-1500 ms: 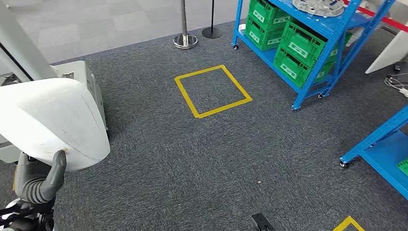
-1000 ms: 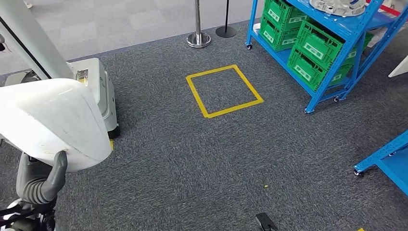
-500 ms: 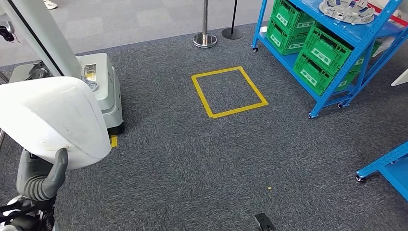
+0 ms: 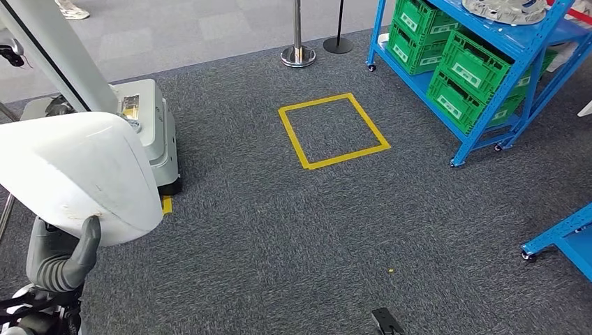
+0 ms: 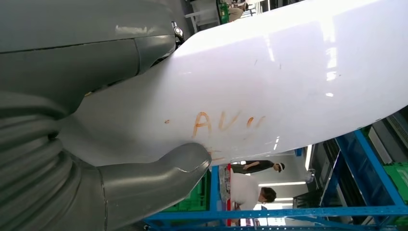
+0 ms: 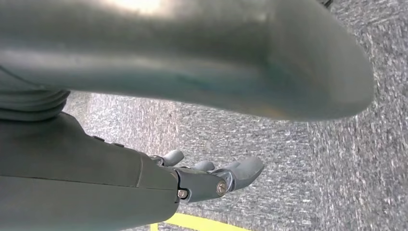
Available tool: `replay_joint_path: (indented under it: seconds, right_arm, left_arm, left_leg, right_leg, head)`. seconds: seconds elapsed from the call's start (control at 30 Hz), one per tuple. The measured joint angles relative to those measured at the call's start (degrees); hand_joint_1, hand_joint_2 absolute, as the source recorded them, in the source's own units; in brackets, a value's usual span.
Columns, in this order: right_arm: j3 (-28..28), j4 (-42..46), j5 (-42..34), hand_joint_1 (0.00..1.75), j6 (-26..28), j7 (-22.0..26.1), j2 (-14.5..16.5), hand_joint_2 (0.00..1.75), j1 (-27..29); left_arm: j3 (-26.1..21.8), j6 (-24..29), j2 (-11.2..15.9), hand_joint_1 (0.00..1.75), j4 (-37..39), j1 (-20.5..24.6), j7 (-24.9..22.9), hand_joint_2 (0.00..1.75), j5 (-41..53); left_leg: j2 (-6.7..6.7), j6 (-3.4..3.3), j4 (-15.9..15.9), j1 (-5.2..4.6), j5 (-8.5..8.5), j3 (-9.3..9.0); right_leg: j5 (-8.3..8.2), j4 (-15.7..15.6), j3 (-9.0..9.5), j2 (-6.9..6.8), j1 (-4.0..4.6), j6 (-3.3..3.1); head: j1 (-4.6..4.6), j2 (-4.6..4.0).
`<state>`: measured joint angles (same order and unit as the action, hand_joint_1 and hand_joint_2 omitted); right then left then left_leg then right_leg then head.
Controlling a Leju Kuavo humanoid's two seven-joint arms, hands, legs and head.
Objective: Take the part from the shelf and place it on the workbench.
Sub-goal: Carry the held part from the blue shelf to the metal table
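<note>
The part (image 4: 77,174) is a large white curved shell, smooth, with faint orange letters on it in the left wrist view (image 5: 269,82). My left hand (image 4: 59,262) grips its lower edge at the left of the head view. The grey thumb (image 5: 159,178) presses on the shell's underside and the fingers lie hidden behind it. My right hand (image 6: 216,178) hangs over the grey carpet, fingers stretched out and apart from the thumb, holding nothing.
A blue shelf (image 4: 489,118) with green crates (image 4: 475,73) stands at the far right, a silver ring part (image 4: 506,8) on top. A yellow tape square (image 4: 334,130) marks the carpet. Stanchion bases (image 4: 298,56), a white wheeled machine (image 4: 150,132) and another blue rack (image 4: 562,237) stand around.
The whole picture has slid rightward, so the camera has turned. The white machine on the left has come further into view. My left hand keeps the same hold on the white part.
</note>
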<state>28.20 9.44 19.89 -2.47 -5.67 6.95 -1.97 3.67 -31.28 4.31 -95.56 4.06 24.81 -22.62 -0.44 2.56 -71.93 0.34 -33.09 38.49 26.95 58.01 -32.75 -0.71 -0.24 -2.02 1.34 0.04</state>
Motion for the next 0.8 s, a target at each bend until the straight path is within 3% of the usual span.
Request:
replay_joint_path:
  seconds: [0.07,0.13,0.27,0.33,0.4,0.43,0.47,0.5,0.57,0.63,0.73,0.8]
  right_arm:
    - [0.00,0.00,0.09,0.00,-0.15,0.09,0.00,0.00,-0.03]
    - [0.00,0.00,0.21,0.00,-0.30,0.10,0.00,0.00,-0.06]
    - [0.00,0.00,0.30,0.00,-0.45,0.11,0.00,0.00,-0.06]
    - [0.00,0.00,0.29,0.00,-0.42,0.10,0.01,0.00,-0.06]
    - [0.00,0.00,0.29,0.00,-0.41,0.08,0.01,0.00,-0.04]
    - [0.00,0.00,0.29,0.00,-0.41,0.05,0.01,0.00,-0.01]
    - [0.00,0.00,0.29,0.00,-0.41,0.02,0.00,0.00,0.01]
    - [0.00,0.00,0.28,0.00,-0.41,-0.02,0.00,0.00,0.01]
    - [0.00,0.00,0.28,0.00,-0.41,-0.05,0.00,0.00,-0.08]
    - [0.00,0.00,0.28,0.00,-0.43,-0.02,0.01,0.00,-0.19]
    - [0.02,0.00,0.19,0.00,-0.39,0.06,0.02,0.00,-0.23]
    - [0.04,0.00,0.10,0.00,-0.35,0.12,0.02,0.00,-0.28]
  left_arm:
    - [0.00,0.00,0.00,1.75,0.02,0.10,-0.01,1.75,0.00]
    - [0.01,-0.01,-0.01,1.75,-0.01,0.23,-0.03,1.75,0.00]
    - [0.02,-0.02,-0.03,1.75,-0.04,0.29,-0.11,1.75,0.00]
    - [0.02,-0.03,-0.07,1.75,-0.05,0.34,-0.11,1.75,0.00]
    - [0.02,-0.09,-0.10,1.75,-0.01,0.36,-0.12,1.75,0.00]
    - [0.02,-0.13,-0.11,1.75,0.04,0.35,-0.12,1.75,0.01]
    - [0.02,-0.16,-0.11,1.75,0.09,0.34,-0.13,1.75,0.01]
    - [0.02,-0.18,-0.11,1.75,0.13,0.34,-0.14,1.75,0.02]
    - [0.02,-0.21,-0.11,1.75,0.16,0.42,-0.17,1.75,0.02]
    - [0.02,-0.25,-0.11,1.75,0.16,0.65,-0.24,1.75,0.02]
    - [0.03,-0.37,-0.16,1.75,0.19,1.04,-0.45,1.75,0.02]
    - [0.04,-0.39,-0.19,1.75,0.27,1.13,-0.55,1.75,0.02]
  left_leg:
    - [0.30,-0.27,7.95,-0.03,3.27,-4.39]
    - [0.52,-0.89,13.28,-0.20,4.75,-7.14]
    - [0.40,-2.41,14.23,-0.28,5.60,-6.93]
    - [0.45,-3.13,14.54,-0.09,6.15,-6.64]
    - [0.48,-3.44,14.46,-0.16,6.48,-6.05]
    - [0.48,-3.47,14.37,-0.19,6.63,-5.72]
    - [0.46,-3.42,14.25,-0.20,6.80,-5.40]
    - [0.43,-3.31,14.10,-0.18,6.97,-5.12]
    - [0.34,-2.98,13.72,-0.14,7.27,-4.65]
    - [0.25,-2.42,13.42,-0.25,7.56,-4.31]
    - [0.19,-1.25,13.68,-0.21,8.24,-4.00]
    - [0.20,-0.58,12.50,-0.07,7.03,-3.18]
  right_leg:
    - [-0.02,0.27,-0.06,-0.02,0.05,0.20]
    - [-0.08,0.59,-0.33,-0.02,0.22,0.68]
    - [0.06,1.23,-1.05,0.05,0.15,2.01]
    - [2.92,5.29,-2.80,0.30,0.03,2.51]
    - [6.95,12.80,-6.00,0.41,-0.06,2.83]
    - [8.07,15.72,-7.17,0.41,-0.10,2.91]
    - [8.15,16.74,-7.39,0.41,-0.13,2.94]
    - [7.20,15.38,-6.42,0.41,-0.17,2.91]
    - [4.20,7.64,-1.99,0.47,-0.28,2.78]
    - [2.40,1.81,0.95,0.62,-0.15,2.38]
    - [1.43,0.86,0.81,0.67,0.12,1.23]
    - [0.52,0.48,0.33,0.48,0.05,0.24]
  head:
    - [0.00,0.00]
    - [0.04,0.00]
    - [0.07,0.00]
    - [0.13,0.00]
    - [0.17,0.00]
    - [0.16,0.00]
    - [0.16,0.00]
    - [0.16,0.00]
    - [0.15,0.00]
    - [0.13,0.00]
    - [0.11,0.00]
    - [0.05,0.00]
